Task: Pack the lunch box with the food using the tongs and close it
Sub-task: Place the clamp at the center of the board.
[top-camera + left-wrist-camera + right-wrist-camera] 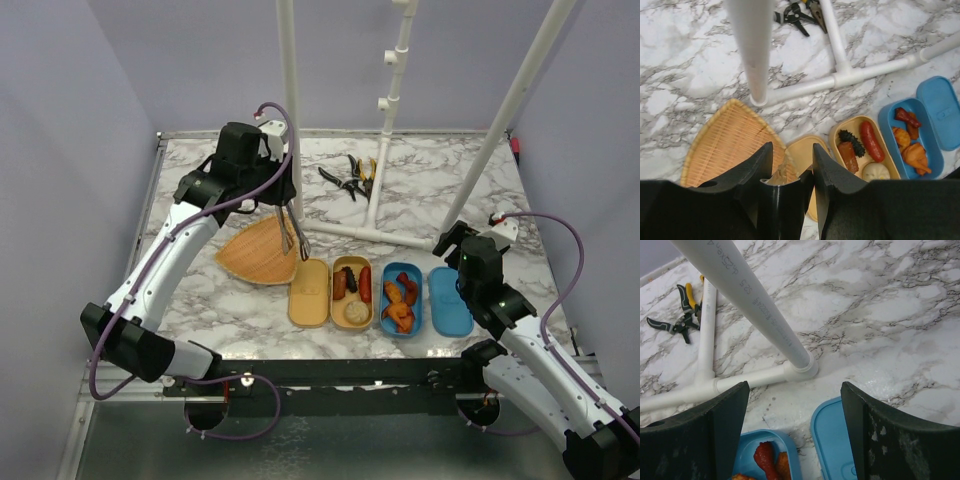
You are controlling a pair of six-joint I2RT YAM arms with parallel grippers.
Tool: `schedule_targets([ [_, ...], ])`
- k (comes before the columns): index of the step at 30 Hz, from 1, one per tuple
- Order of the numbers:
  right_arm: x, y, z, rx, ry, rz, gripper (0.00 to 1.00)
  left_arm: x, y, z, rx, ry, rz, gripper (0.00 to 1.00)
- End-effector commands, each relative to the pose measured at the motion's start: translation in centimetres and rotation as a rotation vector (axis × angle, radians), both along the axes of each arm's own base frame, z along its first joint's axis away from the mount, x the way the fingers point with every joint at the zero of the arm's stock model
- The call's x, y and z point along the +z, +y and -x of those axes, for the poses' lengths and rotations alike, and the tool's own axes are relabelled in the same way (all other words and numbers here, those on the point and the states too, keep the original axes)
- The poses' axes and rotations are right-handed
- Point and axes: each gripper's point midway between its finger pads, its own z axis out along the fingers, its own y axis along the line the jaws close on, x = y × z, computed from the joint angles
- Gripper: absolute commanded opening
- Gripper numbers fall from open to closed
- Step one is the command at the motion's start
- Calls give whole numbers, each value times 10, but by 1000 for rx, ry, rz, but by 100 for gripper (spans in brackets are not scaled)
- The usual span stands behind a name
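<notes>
The left hand (791, 147) is clamped on the tongs (298, 238), right hand (794, 390) spread; food (365, 284) is packed beside the tray (250, 257), lids (450, 302) unfitted.

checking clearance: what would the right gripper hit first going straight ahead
The right gripper would probably meet the upright white pipe, though depth is unclear.

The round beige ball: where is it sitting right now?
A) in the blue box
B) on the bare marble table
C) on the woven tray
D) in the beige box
D: the beige ball lies inside the beige box, at its near end beside the sausage-like pieces, while the blue box next to it holds only orange and red bits.
</notes>
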Motion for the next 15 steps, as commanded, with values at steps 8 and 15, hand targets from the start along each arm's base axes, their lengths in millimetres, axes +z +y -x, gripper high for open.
schedule_targets([
  [8,2,-4,-3,-17,-2,15,79,7,101,-24,251,-31,-126,37],
  [15,4,-2,-5,-5,-11,17,79,5,215,-43,634,-12,-333,37],
])
